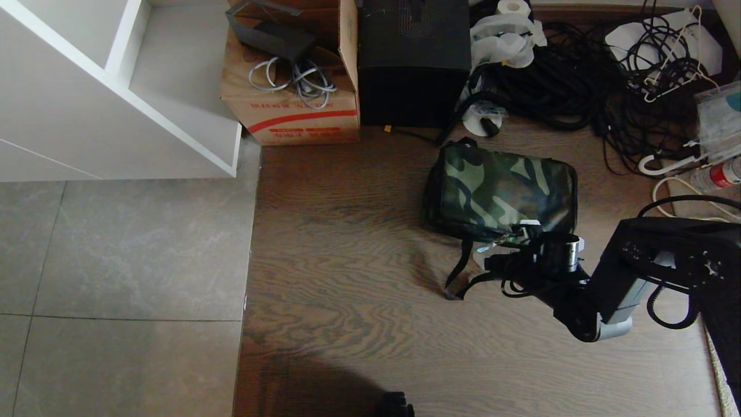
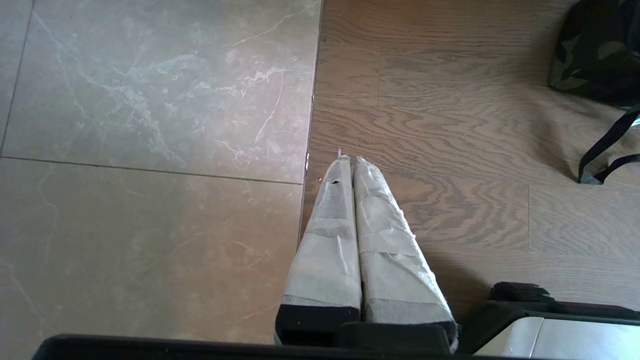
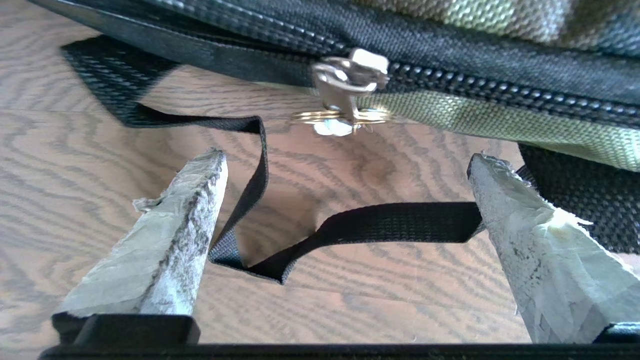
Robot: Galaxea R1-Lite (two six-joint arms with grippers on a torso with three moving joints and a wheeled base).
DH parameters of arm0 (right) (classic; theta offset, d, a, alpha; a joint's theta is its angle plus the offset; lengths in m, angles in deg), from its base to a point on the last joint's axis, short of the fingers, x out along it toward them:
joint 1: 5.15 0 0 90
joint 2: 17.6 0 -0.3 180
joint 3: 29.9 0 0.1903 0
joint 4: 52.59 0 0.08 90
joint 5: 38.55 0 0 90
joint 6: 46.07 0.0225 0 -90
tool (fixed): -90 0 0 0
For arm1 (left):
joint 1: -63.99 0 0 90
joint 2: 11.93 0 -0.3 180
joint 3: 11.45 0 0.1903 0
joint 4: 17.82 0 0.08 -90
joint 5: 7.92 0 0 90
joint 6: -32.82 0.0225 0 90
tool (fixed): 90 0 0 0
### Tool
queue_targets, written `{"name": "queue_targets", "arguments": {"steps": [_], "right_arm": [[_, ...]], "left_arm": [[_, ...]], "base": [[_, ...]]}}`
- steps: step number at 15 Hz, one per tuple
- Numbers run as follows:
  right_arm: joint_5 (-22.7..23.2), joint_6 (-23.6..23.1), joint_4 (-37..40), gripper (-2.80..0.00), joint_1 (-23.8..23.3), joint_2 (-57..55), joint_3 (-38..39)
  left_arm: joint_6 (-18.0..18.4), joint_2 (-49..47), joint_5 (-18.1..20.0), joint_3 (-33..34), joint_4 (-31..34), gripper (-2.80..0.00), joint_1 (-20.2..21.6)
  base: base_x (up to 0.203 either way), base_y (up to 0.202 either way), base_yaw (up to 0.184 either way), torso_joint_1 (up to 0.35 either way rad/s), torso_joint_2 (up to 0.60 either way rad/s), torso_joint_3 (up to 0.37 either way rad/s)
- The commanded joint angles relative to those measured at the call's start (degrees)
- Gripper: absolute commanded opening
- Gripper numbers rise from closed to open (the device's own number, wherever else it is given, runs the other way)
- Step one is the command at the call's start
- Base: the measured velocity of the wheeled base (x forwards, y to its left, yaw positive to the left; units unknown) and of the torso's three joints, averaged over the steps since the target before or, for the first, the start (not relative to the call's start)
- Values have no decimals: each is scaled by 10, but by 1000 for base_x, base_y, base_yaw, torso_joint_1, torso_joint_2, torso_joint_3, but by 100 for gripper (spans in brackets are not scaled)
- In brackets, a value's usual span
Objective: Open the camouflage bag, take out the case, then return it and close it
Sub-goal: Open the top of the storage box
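Camouflage bag [image 1: 503,190] zipped on the wood floor [image 1: 347,278]; right hand [image 3: 345,165] released wide before the zipper pull [image 3: 345,85], risks pinching the loose strap [image 3: 350,225] instead.

Three views set around the soft rectangular camouflage-fabric bag [image 1: 502,191] on the wooden floor.

The head view looks steeply down from high up, the bag right of centre. The right wrist view sits low and very close at the bag's near edge, facing its black zipper with the silver metal pull [image 3: 345,87]. The left wrist view looks down farther off, sharing only the bag's corner [image 2: 597,50] and black webbing strap [image 2: 602,150].
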Motion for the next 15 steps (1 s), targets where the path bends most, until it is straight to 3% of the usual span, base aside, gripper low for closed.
{"name": "queue_targets", "arguments": {"steps": [1,11,12,13,15], "right_arm": [[-2,-2,-6,0,0,11,-1],[-16,-12,-28,0,-5,-25,-30],[-17,-12,-29,-32,-5,-26,-34],[-18,-12,-29,-280,-5,-30,-35],[-23,-12,-42,-280,-5,-37,-40]], "left_arm": [[0,0,0,5,0,-280,1],[0,0,0,5,0,-280,0],[0,0,0,5,0,-280,1],[0,0,0,5,0,-280,1],[0,0,0,5,0,-280,1]], "base": [[0,0,0,0,0,0],[0,0,0,0,0,0],[0,0,0,0,0,0],[0,0,0,0,0,0],[0,0,0,0,0,0]]}}
